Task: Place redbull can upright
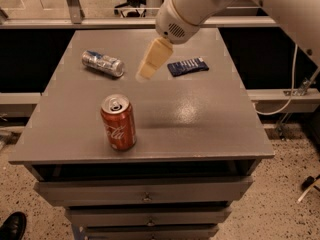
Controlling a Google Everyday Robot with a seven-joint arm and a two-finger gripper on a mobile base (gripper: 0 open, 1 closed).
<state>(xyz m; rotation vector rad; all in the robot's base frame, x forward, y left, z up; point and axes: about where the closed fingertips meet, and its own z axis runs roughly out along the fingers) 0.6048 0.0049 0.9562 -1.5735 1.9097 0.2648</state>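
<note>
Grey tabletop (200, 129): redbull can (103, 63) lies on its side back left, gripper (151, 63) hangs just right of it, open or closed I cannot tell; a glancing touch could roll it away

Gripper (148, 68) hangs over table (210, 119), btwn redbull can (103, 64) (on its side) & packet (187, 66); Coke can (118, 122) upright near front.
</note>
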